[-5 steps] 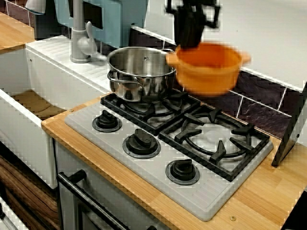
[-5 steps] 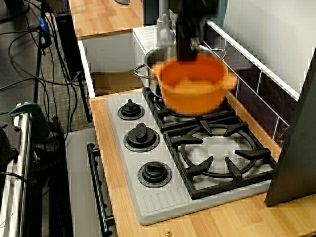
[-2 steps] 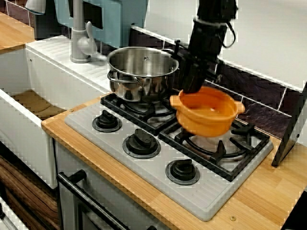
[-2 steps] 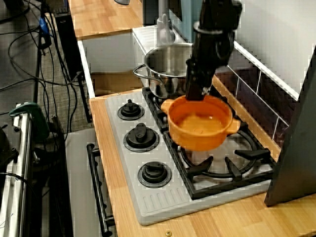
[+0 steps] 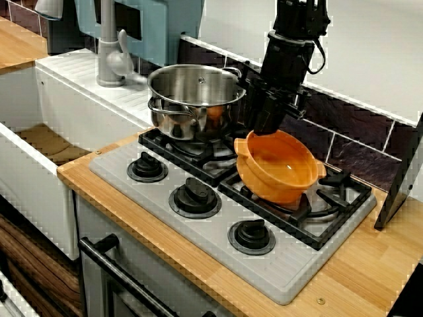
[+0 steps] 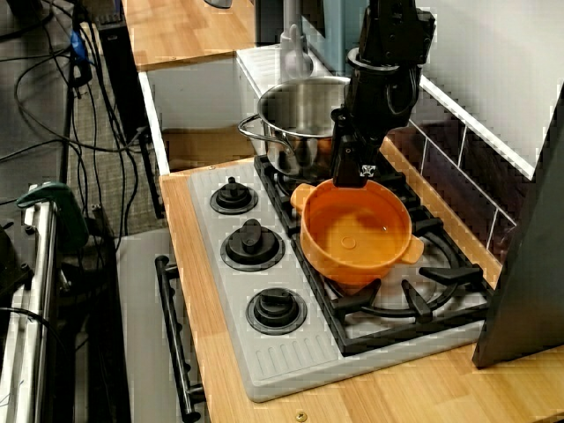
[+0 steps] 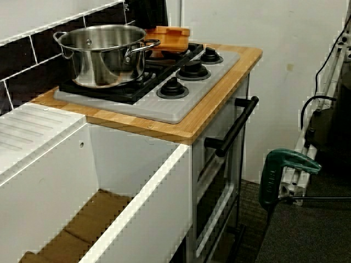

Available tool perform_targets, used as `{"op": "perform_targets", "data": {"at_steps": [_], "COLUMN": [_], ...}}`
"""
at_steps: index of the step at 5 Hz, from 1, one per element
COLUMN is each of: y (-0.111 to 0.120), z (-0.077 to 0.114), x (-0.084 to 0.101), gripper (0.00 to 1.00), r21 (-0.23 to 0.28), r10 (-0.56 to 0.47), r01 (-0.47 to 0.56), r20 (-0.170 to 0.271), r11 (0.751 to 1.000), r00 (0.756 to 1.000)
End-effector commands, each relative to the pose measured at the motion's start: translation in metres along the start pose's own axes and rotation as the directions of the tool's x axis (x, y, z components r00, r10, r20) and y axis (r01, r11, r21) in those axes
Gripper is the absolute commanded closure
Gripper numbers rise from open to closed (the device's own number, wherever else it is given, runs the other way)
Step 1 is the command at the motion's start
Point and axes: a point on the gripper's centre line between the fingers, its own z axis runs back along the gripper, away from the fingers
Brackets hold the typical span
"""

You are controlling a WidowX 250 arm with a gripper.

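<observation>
The wooden surface [image 5: 370, 264] carries a grey hob plate [image 5: 284, 271] with three black knobs along its front. On the hob's right burner sits a black cast-iron grate [image 5: 340, 195] with raised prongs. On the left burner stands a tall stainless-steel stockpot [image 5: 195, 99]. The orange round two-handled pot [image 5: 277, 165] is over the right burner. In the view from the front it is tilted, with its underside low on the prongs and its mouth tipped towards me. I cannot tell whether the base lies flat anywhere.

The black pincer [image 6: 349, 173] comes down from above and is clamped on the orange pot's rim, on the side nearest the stockpot, with one finger inside the wall and one outside.

What worries me:
- **Rocking or sliding:** if I let go at this slant, the pot could rock or slide across the prongs towards the knobs.
- **Losing the rim:** if I press down, a prong could catch the base and lever the rim out of the grip.
- **Hitting the stockpot:** the wrist hangs just beside the stockpot, so any sideways correction risks knocking it.
- **Weak hold:** the grip is on a thin rim only, so the pot could twist in it.
</observation>
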Motion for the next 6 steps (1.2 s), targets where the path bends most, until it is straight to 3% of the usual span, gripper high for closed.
{"op": "perform_targets", "data": {"at_steps": [1,4,5,6], "y": [-0.001,-0.001,-0.003,-0.012], "z": [0.023,0.075,0.093,0.118], "x": [-0.003,-0.015,-0.02,-0.026], "gripper": [0.0,0.0,0.0,0.0], "r21": [-0.011,-0.037,-0.027,0.032], "r10": [-0.008,-0.028,-0.037,-0.056], "r01": [0.008,0.034,0.043,0.049], "r20": [0.073,0.147,0.187,0.261], "r11": [1.0,0.999,0.999,0.998], "r00": [0.997,0.989,0.982,0.964]}}
